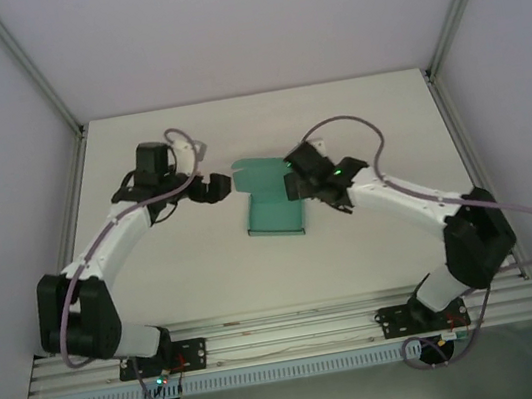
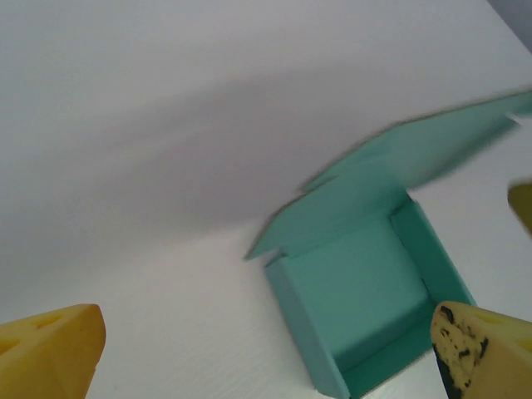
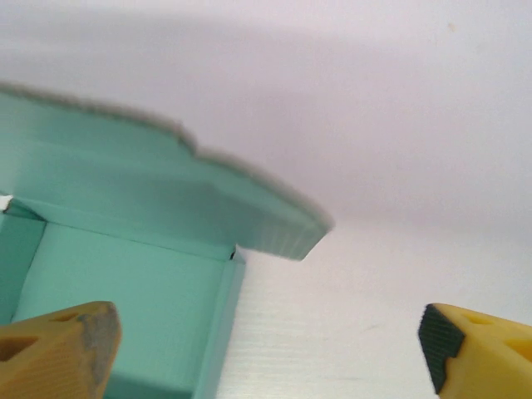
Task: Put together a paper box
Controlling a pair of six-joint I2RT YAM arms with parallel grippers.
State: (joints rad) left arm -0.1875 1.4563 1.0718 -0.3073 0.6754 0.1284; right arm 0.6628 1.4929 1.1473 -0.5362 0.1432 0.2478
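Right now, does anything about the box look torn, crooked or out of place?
Nothing stands out. The paper box sits on the table with its side walls folded up and its lid flap open; no tear or crush shows. The left gripper and right gripper are open, neither gripping it.

The white table carried a single teal paper box, resting near its middle. The box sat open with its walls folded up and its lid flap raised at the 12 o'clock end.
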